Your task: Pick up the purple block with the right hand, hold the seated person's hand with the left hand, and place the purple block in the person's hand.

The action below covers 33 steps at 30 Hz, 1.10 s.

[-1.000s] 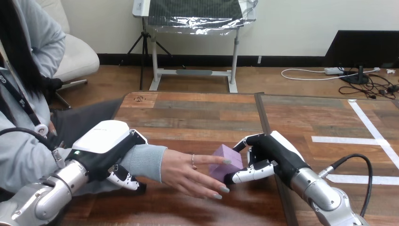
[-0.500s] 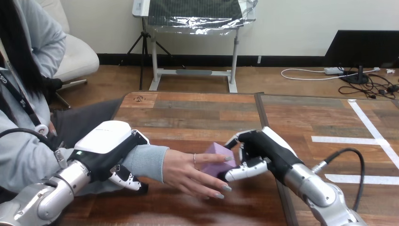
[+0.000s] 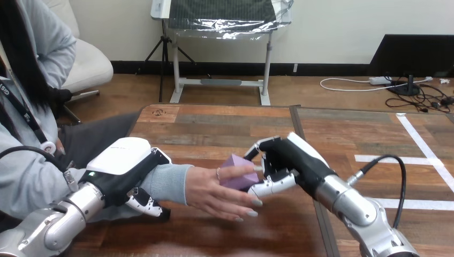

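- Step in hand, as I read it: the hand-off itself. Pick-up and hand-hold look done; only the release is left.
- My left hand [image 3: 120, 166] is clamped over the person's wrist [image 3: 163, 182], on the grey sleeve just behind the cuff. The white shell sits on top and the fingers [image 3: 143, 204] curl round underneath.
- The person's hand [image 3: 214, 195] is stretched out over the surface [image 3: 214, 128], fingers pointing towards my right side.
- My right hand [image 3: 292, 163] is grasping the purple block [image 3: 240, 180], thumb below and fingers over the far top corner.
- The block is tilted on a corner, right on the person's hand, and their index finger lies across its near face. So both of us are on it.
- I can't tell whether its underside is resting fully on their palm or just above it.
- Next move, my guess: settle the block into the palm, then spread the right fingers and thumb slowly so it doesn't roll off that corner.
- Then draw the right hand back to my right, clear of their fingertips.
- I'd keep the left grip steady until the block sits on its own.
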### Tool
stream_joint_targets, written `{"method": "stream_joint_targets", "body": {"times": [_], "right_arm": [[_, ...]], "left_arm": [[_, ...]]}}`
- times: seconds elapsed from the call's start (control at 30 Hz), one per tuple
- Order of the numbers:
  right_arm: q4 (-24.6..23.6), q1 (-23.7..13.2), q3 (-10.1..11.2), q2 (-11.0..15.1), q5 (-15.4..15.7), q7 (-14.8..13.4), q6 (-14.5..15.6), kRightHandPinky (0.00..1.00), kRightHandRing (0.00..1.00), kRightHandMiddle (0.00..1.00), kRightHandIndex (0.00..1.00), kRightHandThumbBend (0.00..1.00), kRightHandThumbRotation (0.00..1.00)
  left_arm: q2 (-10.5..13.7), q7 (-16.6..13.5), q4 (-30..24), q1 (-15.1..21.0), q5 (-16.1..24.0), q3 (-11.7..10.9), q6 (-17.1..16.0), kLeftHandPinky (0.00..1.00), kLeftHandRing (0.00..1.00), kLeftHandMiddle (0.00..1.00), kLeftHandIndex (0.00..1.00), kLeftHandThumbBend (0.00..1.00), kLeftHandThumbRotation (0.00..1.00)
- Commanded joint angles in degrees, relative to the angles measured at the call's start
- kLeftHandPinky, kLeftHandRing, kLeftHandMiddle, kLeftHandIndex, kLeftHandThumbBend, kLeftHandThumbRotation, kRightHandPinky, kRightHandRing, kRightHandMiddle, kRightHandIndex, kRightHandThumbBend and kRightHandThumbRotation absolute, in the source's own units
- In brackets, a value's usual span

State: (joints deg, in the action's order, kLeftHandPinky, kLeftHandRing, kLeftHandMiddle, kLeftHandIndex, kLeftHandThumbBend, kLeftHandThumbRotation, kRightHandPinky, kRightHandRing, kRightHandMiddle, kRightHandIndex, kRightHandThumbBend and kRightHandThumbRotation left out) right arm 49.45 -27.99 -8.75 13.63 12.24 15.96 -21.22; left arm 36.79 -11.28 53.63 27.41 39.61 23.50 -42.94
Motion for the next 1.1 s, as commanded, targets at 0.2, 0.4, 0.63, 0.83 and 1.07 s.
{"method": "stream_joint_targets", "body": {"times": [0.2,0.4,0.63,0.83,1.07], "right_arm": [[-9.4,-0.4,0.0,0.0,-0.6,0.9,2.5,0.03,0.07,0.11,0.09,0.54,0.0],[-12.3,0.3,0.0,0.1,-0.8,1.7,3.8,0.03,0.07,0.11,0.09,0.54,0.0],[-14.7,1.0,0.1,0.1,-1.4,2.6,4.5,0.03,0.07,0.11,0.09,0.54,0.0],[-17.1,1.6,0.1,0.0,-1.3,3.0,6.2,0.03,0.07,0.11,0.09,0.55,0.0],[-18.7,2.1,0.0,0.0,-1.0,3.0,7.4,0.03,0.07,0.11,0.09,0.55,0.0]], "left_arm": [[-1.4,-1.4,-2.2,5.5,-2.4,-2.5,-1.0,0.18,0.24,0.3,0.31,0.87,0.0],[-1.8,-0.6,-2.0,5.5,-3.3,-2.7,-1.1,0.18,0.24,0.31,0.32,0.87,0.0],[-1.9,-0.4,-2.3,5.5,-3.7,-2.6,-1.1,0.19,0.24,0.31,0.32,0.87,0.0],[-2.0,-0.8,-2.6,5.6,-3.3,-2.4,-1.1,0.19,0.24,0.31,0.32,0.87,0.0],[-2.0,-1.5,-2.9,5.8,-2.5,-2.2,-0.7,0.19,0.24,0.31,0.32,0.86,0.0]]}}
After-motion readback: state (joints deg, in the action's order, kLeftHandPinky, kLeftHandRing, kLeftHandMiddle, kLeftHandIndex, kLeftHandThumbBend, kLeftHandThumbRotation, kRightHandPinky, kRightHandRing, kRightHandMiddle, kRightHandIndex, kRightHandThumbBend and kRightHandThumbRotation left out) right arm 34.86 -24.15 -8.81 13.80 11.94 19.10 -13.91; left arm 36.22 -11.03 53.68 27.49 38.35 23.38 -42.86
